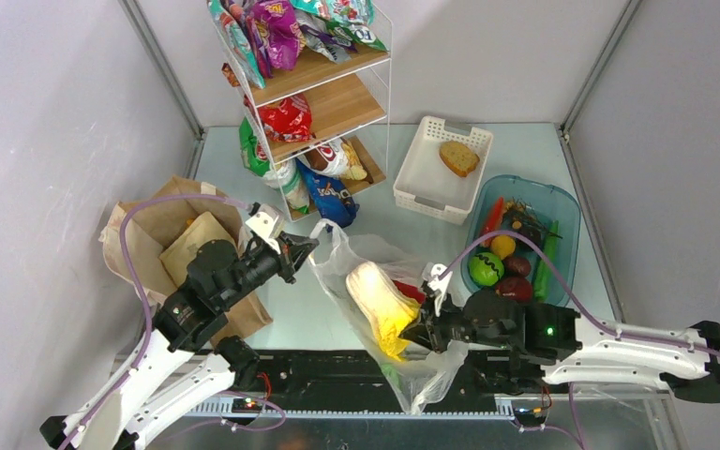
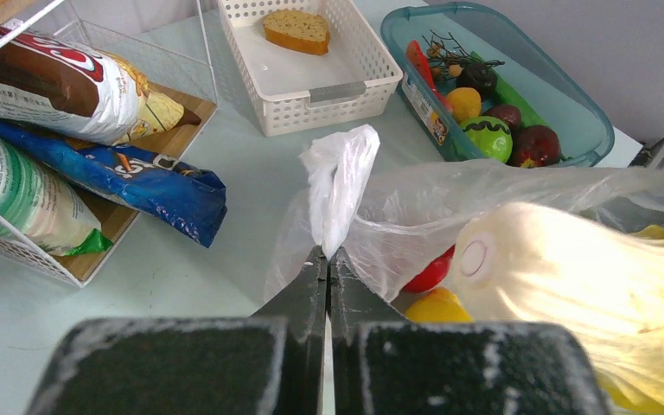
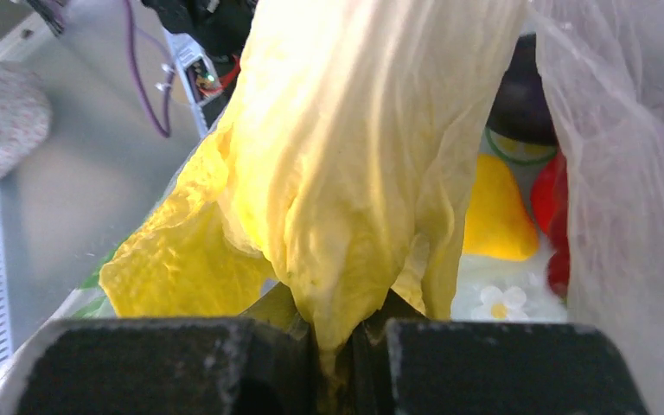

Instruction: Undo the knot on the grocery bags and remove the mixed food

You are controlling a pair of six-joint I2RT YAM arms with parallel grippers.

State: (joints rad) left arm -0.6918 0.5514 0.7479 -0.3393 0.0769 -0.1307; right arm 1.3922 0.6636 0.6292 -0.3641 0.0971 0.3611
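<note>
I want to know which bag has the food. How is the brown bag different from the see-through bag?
The brown paper bag is opaque, hiding any contents; the clear plastic bag shows a yellow leafy vegetable and red food inside. No gripper holds the paper bag; the left gripper pinches the plastic bag's handle, and the right gripper grips the vegetable. Only the paper bag rests on the table.

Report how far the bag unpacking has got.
Done: the plastic bag looks untied and open; foods already lie in the blue tub. In hand: the left gripper pinches the bag's handle while the right gripper clamps the yellow cabbage. Left: red pieces, a yellow piece and a dark purple piece inside.
</note>
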